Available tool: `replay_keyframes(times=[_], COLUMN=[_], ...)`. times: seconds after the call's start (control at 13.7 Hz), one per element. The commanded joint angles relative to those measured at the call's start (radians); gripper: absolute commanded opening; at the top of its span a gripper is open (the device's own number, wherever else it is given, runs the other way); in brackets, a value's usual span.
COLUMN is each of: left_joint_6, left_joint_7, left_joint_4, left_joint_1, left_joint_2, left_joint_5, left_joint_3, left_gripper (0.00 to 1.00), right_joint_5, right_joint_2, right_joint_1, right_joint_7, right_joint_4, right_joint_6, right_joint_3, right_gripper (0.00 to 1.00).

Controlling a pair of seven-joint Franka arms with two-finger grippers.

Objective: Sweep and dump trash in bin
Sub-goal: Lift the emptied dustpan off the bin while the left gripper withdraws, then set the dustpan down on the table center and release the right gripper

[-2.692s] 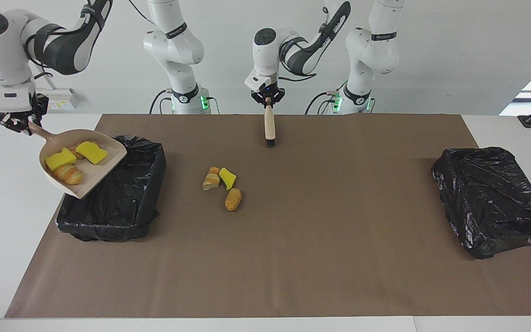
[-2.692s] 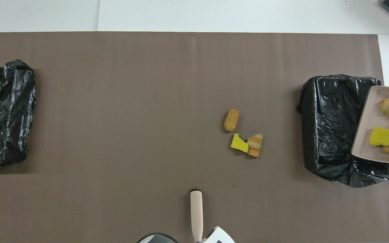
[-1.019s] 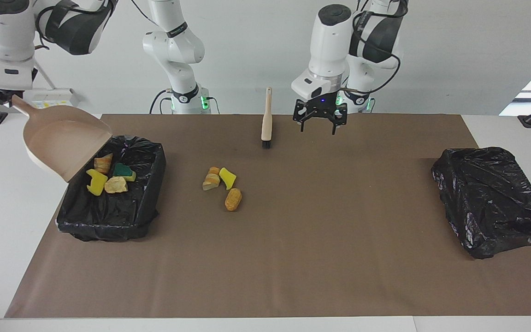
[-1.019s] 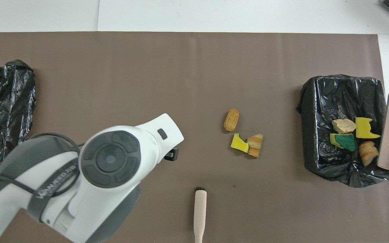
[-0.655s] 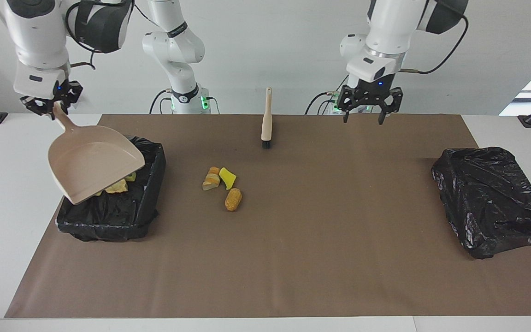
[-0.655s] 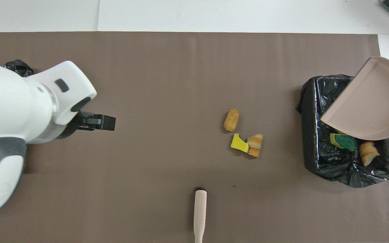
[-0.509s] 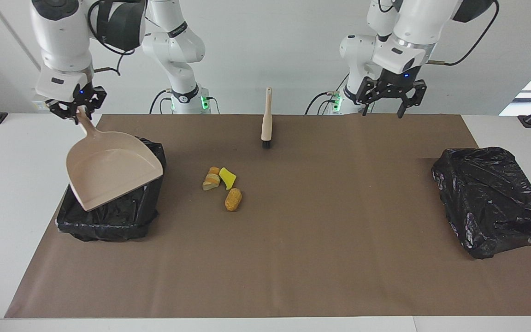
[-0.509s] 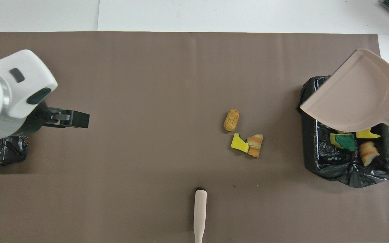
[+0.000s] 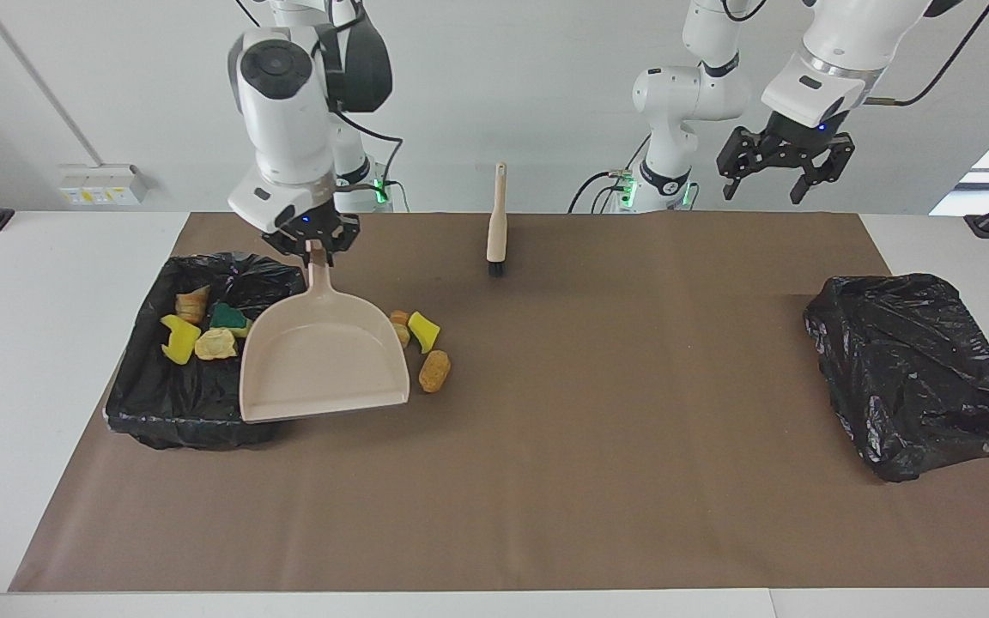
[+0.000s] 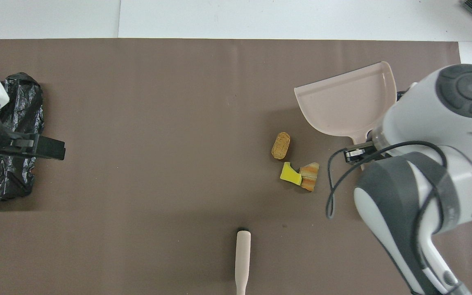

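My right gripper (image 9: 312,243) pinches dustpan (image 9: 323,356) handle, pan raised over bin (image 9: 203,403) edge and mat. My left gripper (image 9: 785,167) spread, empty, waiting. Four trash pieces (image 9: 199,330) in bin; three (image 10: 295,166) on mat, beside pan.

Trash pieces in the bin (image 9: 203,403): four, namely a yellow sponge chunk (image 9: 177,340), a green-backed sponge (image 9: 227,317), and two bread bits (image 9: 192,302) (image 9: 215,344)
Trash pieces on the table (image 9: 546,481): three, namely a yellow chunk (image 9: 425,331), a striped bread bit (image 10: 309,176) and a brown roll (image 9: 434,371)
Black-bagged bins: two, the second (image 9: 915,369) at the left arm's end
Dustpan (image 9: 323,360): one
Brush (image 9: 497,223): one
Claws: two, left claw (image 9: 776,176), right claw (image 9: 312,243)
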Motion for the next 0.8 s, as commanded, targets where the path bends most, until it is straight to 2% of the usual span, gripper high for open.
replay_keyframes(times=[0.0, 0.07, 0.22, 0.51, 0.73], left_joint_6=[-0.033, -0.038, -0.044, -0.067, -0.085], left_joint_7=[0.090, 0.090, 0.093, 0.105, 0.114], left_joint_4=[0.022, 0.022, 0.024, 0.025, 0.065], left_joint_1=[0.062, 0.064, 0.064, 0.062, 0.064], left_joint_2=[0.010, 0.010, 0.009, 0.013, 0.029], left_joint_5=[-0.025, -0.016, -0.007, 0.008, 0.008], left_joint_3=[-0.010, -0.013, -0.009, -0.012, -0.012], left_gripper=[1.00, 1.00, 1.00, 1.00, 1.00], right_joint_5=[0.089, 0.123, 0.129, 0.132, 0.180], right_joint_2=[0.149, 0.189, 0.287, 0.445, 0.507], right_joint_1=[0.066, 0.080, 0.170, 0.316, 0.362], right_joint_7=[0.234, 0.271, 0.395, 0.592, 0.617], right_joint_4=[0.108, 0.150, 0.228, 0.300, 0.337], right_joint_6=[0.076, 0.091, 0.137, 0.322, 0.399], right_joint_3=[-0.007, -0.007, -0.007, -0.006, -0.003], right_gripper=[0.00, 0.00, 0.00, 0.00, 0.00])
